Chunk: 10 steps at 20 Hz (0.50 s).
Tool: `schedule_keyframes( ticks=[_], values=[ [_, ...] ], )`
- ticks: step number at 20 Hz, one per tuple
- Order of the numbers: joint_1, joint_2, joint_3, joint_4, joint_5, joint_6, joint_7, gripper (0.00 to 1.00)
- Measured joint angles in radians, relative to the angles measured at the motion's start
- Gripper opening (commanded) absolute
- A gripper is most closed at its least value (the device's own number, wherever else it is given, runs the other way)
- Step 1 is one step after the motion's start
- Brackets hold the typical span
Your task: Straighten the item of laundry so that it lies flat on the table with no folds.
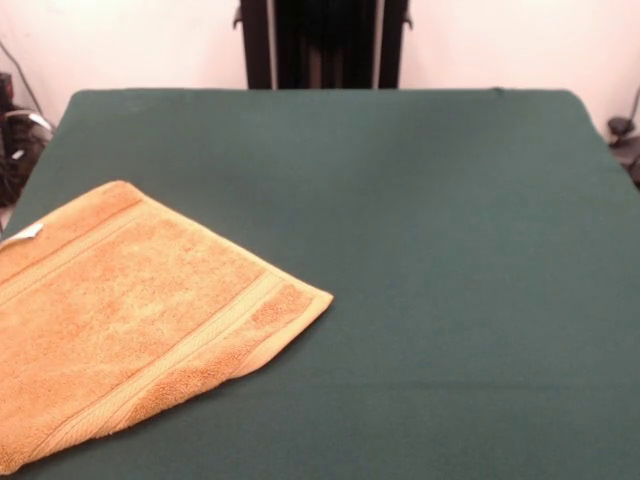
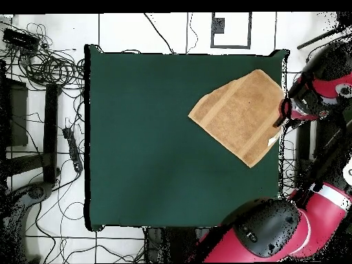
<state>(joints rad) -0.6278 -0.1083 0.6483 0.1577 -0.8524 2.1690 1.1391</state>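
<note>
Towel [image 1: 130, 320] partly folded (askew); table [image 1: 450, 250] corner.

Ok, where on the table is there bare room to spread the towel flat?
The table is bare from the towel across to its opposite edge and down toward the robot's base. The towel's own corner is crowded: it reaches the edge beside the arm.

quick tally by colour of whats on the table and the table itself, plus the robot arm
Orange-tan: 1, the towel, lying at a corner of the table.
Dark green: 1, the table.
Red and black: 1, the robot arm, beside the table edge by the towel in the overhead view.
Total: 3
</note>
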Motion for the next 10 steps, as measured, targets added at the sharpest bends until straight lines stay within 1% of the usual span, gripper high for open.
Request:
schedule_keyframes(
  ticks=[6,10],
  values=[
    [0.014,0.001,0.064,-0.003,-0.021,0.0,0.0,1.0],
    [0.025,0.003,0.069,-0.003,-0.008,0.0,0.0,1.0]
  ],
)
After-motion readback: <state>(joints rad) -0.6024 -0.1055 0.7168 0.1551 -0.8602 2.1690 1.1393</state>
